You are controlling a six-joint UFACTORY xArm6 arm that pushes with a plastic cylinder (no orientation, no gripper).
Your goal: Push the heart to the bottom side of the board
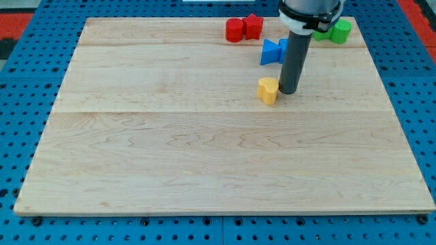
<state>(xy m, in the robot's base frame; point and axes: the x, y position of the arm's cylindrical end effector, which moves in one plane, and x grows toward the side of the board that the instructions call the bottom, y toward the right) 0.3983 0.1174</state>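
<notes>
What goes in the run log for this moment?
my tip: touching yellow heart, on its right | heart: upper board, far from bottom edge | push: not done

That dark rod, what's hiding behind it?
Behind my tip's rod sits a blue block, its right part covered, so I cannot tell its full shape. The green blocks are partly hidden too. The yellow heart sits just left, fully visible.

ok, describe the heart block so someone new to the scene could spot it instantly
Start at the wooden board and look to its upper right area, where the dark rod comes down. The yellow heart sits just to the view's left of my tip, touching or nearly so. It is the only yellow block; the blue block, red blocks and green blocks lie nearer the view's top.
</notes>
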